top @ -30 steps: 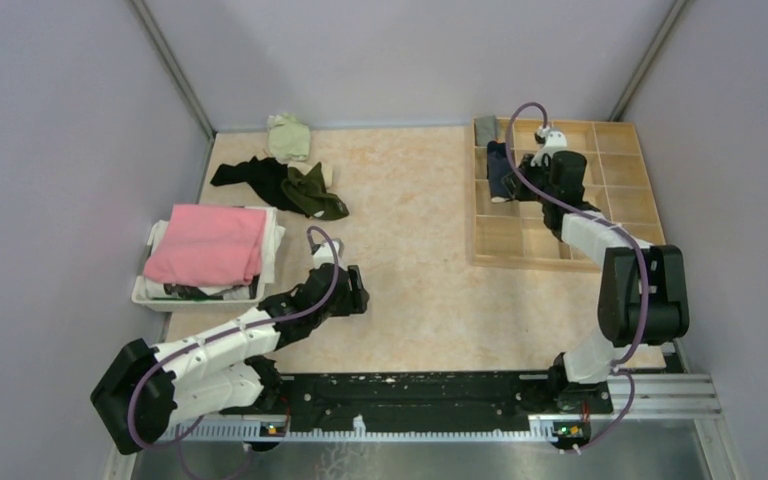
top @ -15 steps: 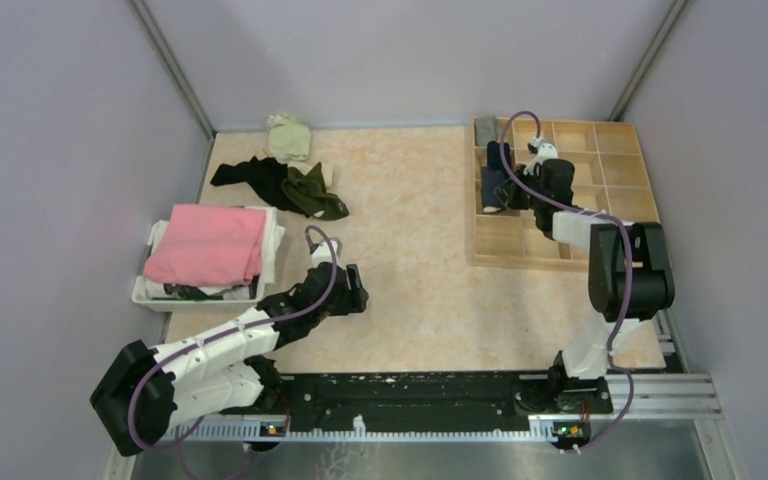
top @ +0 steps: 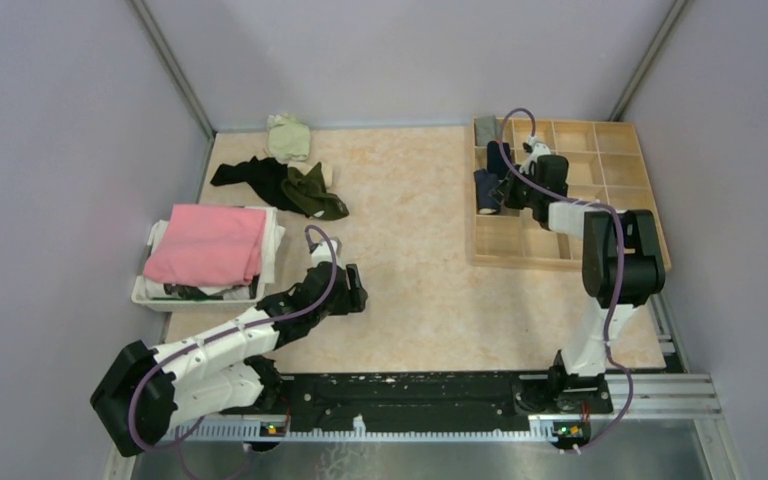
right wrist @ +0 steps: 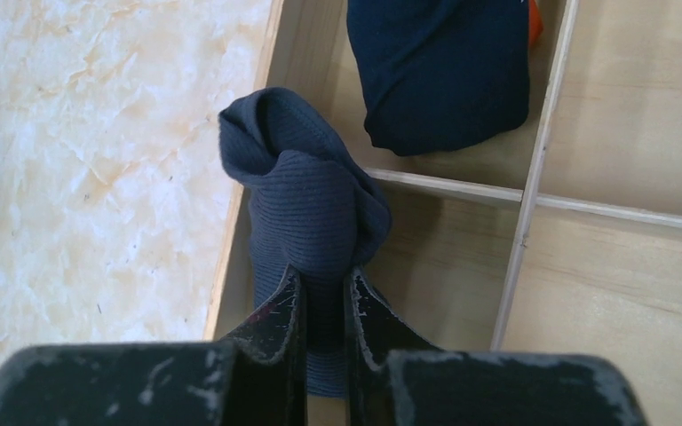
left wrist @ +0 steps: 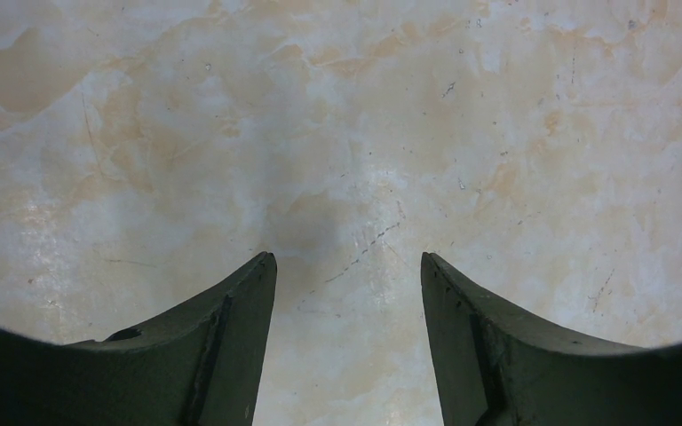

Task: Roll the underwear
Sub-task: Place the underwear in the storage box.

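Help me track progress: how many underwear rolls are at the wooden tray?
3. A grey roll in the far left corner compartment, a navy roll in the next, and a slate blue roll pinched by the right fingers. Others may be hidden.

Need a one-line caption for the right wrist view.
Right gripper pinches a rolled slate-blue underwear at the wooden organizer's edge compartment, beside a navy roll already stowed.

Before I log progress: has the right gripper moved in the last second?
Yes: the right gripper shifted left, toward the left edge of the wooden tray.
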You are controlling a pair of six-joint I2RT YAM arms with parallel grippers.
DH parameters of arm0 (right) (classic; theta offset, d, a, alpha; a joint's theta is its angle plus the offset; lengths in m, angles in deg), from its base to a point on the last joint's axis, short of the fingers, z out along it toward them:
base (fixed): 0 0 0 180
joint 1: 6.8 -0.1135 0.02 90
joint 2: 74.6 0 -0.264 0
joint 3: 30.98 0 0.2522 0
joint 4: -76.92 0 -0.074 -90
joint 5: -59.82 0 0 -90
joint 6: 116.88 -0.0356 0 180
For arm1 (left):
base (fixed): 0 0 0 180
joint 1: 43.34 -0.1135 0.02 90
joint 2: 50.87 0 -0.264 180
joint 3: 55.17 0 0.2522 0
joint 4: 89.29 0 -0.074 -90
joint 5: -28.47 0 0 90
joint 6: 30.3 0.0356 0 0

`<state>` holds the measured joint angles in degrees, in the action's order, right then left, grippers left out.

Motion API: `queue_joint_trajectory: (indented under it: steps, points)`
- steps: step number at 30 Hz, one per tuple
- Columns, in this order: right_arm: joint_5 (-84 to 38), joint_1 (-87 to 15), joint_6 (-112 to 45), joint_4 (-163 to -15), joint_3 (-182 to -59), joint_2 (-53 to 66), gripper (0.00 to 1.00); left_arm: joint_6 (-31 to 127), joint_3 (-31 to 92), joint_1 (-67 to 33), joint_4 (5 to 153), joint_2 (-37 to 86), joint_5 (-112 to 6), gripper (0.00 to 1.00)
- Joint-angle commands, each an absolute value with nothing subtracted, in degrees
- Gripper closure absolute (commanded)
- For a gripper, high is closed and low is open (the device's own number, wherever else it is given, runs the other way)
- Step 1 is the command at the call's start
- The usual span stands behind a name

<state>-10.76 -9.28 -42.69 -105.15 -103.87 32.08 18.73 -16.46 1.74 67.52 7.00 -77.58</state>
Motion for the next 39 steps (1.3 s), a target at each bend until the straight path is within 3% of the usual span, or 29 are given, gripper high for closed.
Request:
queue_joint_trajectory:
  steps: [1,7,16,30,38,39]
  points:
    - [-8.95,-9.24,-43.4,-101.16,-107.94,34.16,0.9,19.23,-16.53,1.4,69.15,6.16,-77.59,0.33]
    - [-8.26,-9.26,-43.48,-96.49,-109.58,35.76,0.68,19.26,-16.62,1.31,68.99,6.08,-77.46,0.33]
    - [-10.93,-9.26,-42.02,-93.4,-109.97,30.38,0.52,19.3,-16.4,1.22,68.68,5.74,-77.56,0.33]
    - [-17.17,-9.21,-40.04,-86.57,-108.58,10.08,0.41,20.31,-13.8,0.37,66.76,5.24,-79.11,0.31]
    - [-17.98,-9.26,-44.17,-81.1,-105.17,-13.76,0.37,26.18,-5.61,-4.8,64.4,4.23,-79.59,0.3]
    - [-17.72,-9.25,-44.45,-79.91,-104.88,-16.37,0.3,27.13,-3.94,-5.91,64.23,4.37,-79.49,0.3]
